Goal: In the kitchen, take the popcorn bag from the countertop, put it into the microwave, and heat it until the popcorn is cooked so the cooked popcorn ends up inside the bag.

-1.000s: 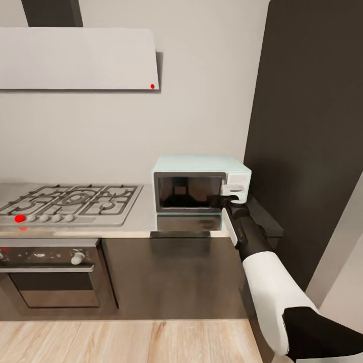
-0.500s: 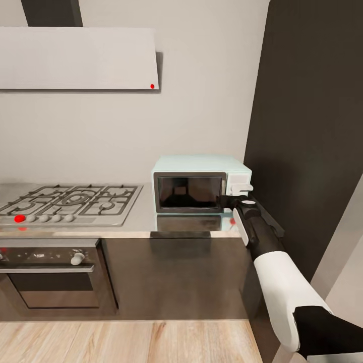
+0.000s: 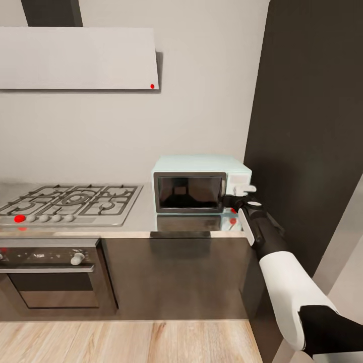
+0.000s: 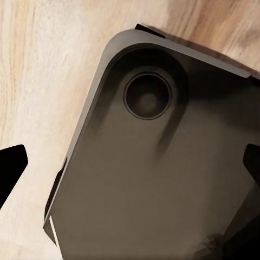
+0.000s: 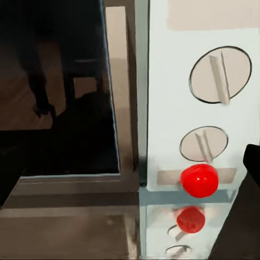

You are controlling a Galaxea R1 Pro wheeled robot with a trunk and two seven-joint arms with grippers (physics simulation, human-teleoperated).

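Right gripper (image 3: 237, 200), grip state unclear, reaches beside the microwave (image 3: 200, 182) control panel.

From the head camera my right gripper (image 3: 241, 200) sits against the microwave (image 3: 200, 182), too small and dark for me to read how its jaws stand; the control panel (image 3: 238, 182) is partly covered by it. The microwave's dark door (image 5: 57, 89) gives me only murky reflections, so I cannot tell what is inside; the hob (image 3: 68, 203) is cut off at the left edge.
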